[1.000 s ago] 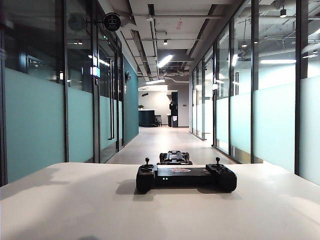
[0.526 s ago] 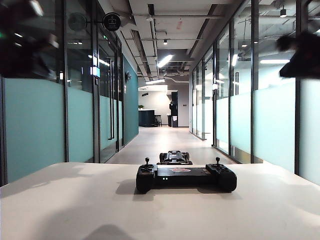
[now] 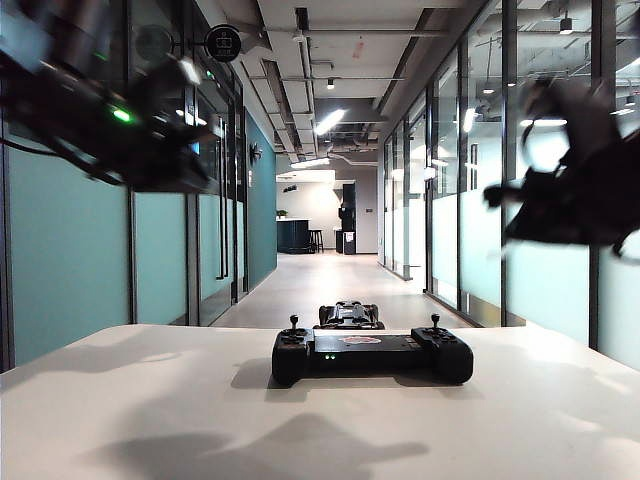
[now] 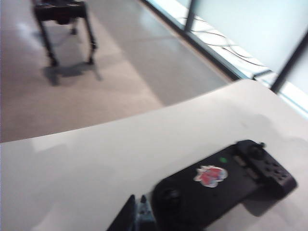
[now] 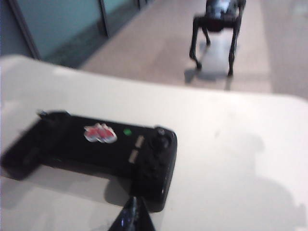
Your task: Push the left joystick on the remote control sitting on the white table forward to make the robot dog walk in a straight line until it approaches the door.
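Basically nothing of the task is done yet, judging by the layout. Largest first: the corridor, glass walls either side, runs away from the far edge of the white worktop [image 3: 120, 400]; whichever door is the target I can't pick out. Worktop carries only the remote control [image 3: 372, 356], sitting centred left-to-right and toward the far edge, well clear of both side edges. Robot dog [image 3: 350, 315] is on the floor just beyond the far edge, directly behind the remote; in the wrist views it stands on all four legs, corridor ahead of it. Both arms are up in the air, blurred, neither touching anything: left end effector [image 4: 137, 217] hangs above the remote's left end, tips look pressed together but only a sliver shows, so I can't tell for sure; right end effector [image 5: 132, 216] sits above the near side of the remote's right end, fingers pressed together, holding nothing. Left joystick [image 3: 294, 322] stands upright, unpushed, on the remote's left bulb. Left to do: bring a tip down onto that stick, push it toward the far edge, hold until the dog nears the door. Markings: a reddish sticker [image 4: 210, 175] on the remote's middle bar and green lights beside it; no text readable on either. Round hanging sign [image 3: 223, 43] top left in the corridor, writing too small to read.
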Controlling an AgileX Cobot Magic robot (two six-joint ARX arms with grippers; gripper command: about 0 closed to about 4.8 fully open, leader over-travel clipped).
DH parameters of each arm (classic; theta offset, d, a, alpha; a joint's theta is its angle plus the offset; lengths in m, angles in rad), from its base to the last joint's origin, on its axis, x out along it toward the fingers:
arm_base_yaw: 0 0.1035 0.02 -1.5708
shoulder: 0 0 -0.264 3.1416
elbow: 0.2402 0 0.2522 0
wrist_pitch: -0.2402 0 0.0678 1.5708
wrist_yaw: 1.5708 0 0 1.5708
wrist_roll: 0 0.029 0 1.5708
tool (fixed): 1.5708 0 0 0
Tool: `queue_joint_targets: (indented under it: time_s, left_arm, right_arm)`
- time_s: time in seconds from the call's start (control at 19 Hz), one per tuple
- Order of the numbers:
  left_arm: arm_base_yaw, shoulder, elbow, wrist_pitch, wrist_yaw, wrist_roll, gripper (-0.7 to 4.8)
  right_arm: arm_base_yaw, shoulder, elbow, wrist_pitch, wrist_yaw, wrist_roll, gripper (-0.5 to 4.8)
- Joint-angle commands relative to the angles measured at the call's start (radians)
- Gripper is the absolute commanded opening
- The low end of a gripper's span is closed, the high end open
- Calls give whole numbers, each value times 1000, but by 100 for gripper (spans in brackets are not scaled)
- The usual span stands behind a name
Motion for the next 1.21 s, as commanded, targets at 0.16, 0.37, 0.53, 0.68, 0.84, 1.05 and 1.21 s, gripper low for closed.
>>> queue_joint_targets:
  time_s: [0.16,0.37,0.53,0.68,0.84,1.05,1.21]
  left_arm:
    - [-14,104,63,10,23,5,-5]
    - [-14,138,63,27,23,6,-5]
    - [-14,140,63,41,23,6,-5]
    - [-14,140,63,53,42,5,-5]
    - [-14,140,63,53,42,5,-5]
    - [-14,140,63,53,42,5,-5]
    - [-14,140,63,53,42,5,-5]
  right_arm:
    - [3,204,122,35,-33,5,225]
    - [8,336,207,34,-33,12,275]
    - [8,397,237,32,-32,11,275]
    - [7,461,275,31,-32,11,285]
    - [6,509,320,27,-21,11,312]
    - [-10,560,365,27,-25,11,320]
    - [-24,585,400,10,-51,11,320]
